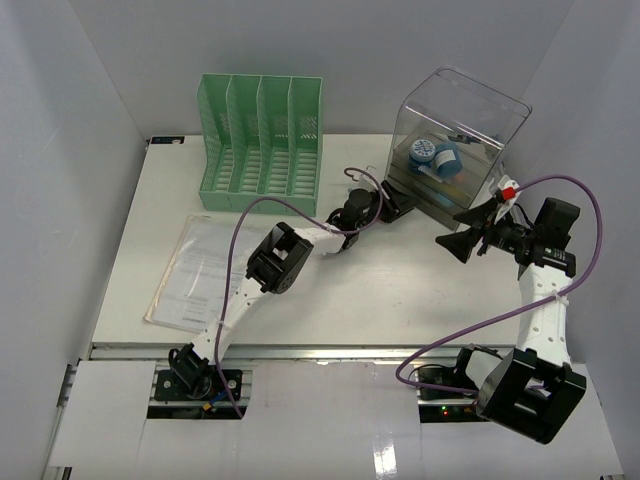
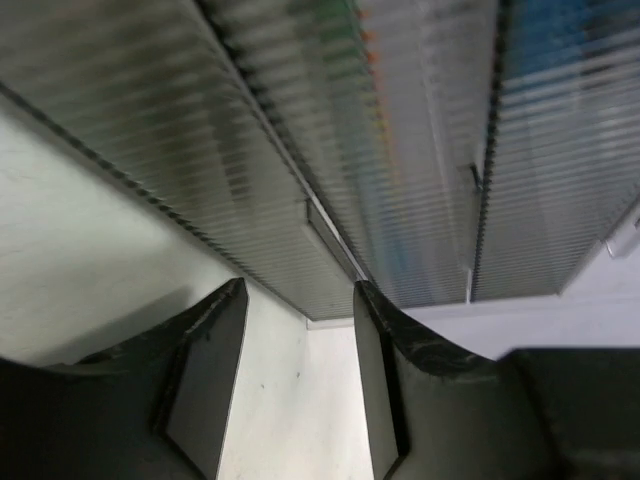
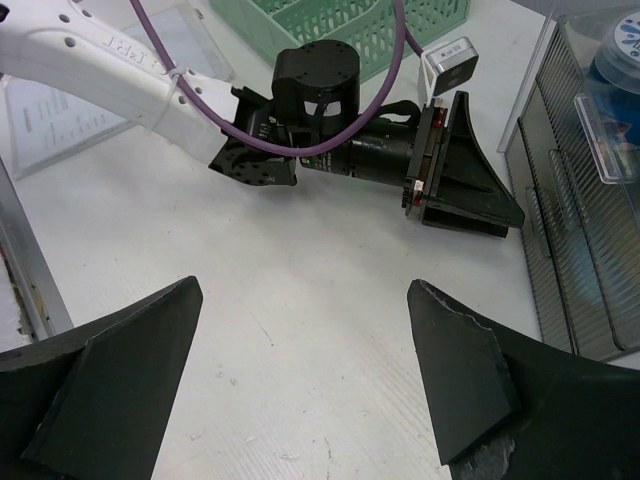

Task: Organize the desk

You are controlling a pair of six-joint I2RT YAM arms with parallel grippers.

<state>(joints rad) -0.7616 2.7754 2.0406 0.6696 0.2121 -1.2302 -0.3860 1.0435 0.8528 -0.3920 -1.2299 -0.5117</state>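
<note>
The desk is a white tabletop with a silver rail along its near edge. At the back right stands a clear drawer unit with blue jars inside. My left gripper reaches to the unit's lower front. In the left wrist view its jaws stand partly apart, with only bare desk between them and the ribbed drawer fronts just ahead. My right gripper hovers wide open over bare desk, pointing at the left gripper.
A green file rack stands at the back left. A plastic sleeve of papers lies flat on the left side. White walls close in the desk on three sides. Purple cables loop from both arms.
</note>
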